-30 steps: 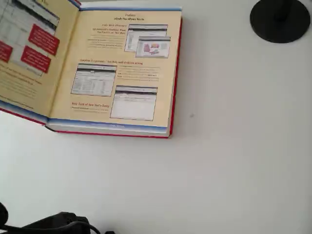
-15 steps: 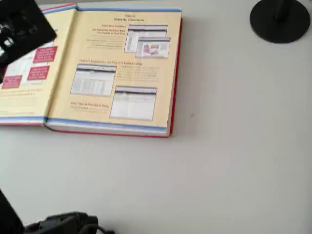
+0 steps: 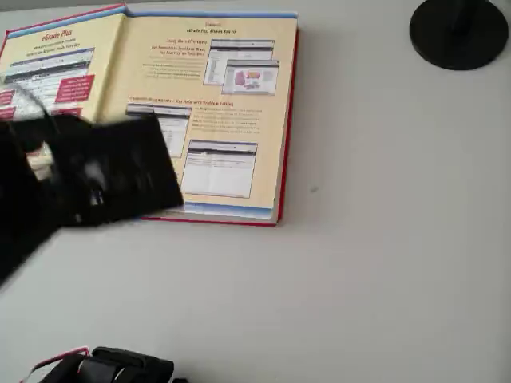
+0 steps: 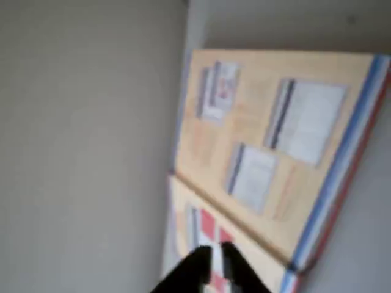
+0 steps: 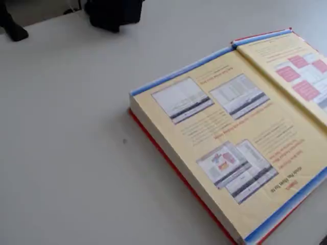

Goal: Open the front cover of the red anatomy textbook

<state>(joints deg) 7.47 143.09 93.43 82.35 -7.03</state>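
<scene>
The gripper (image 4: 214, 268) hung above the opened front cover (image 3: 56, 72), its dark tips close together with nothing seen between them; whether it was fully clenched could not be told through the blur. The red anatomy textbook (image 3: 207, 120) lay near the table's (image 3: 383, 263) far left corner in the overhead view, cover apparently flat, tan side up. The job looked done; a good retreat would lift straight up, clear of the pages.
</scene>
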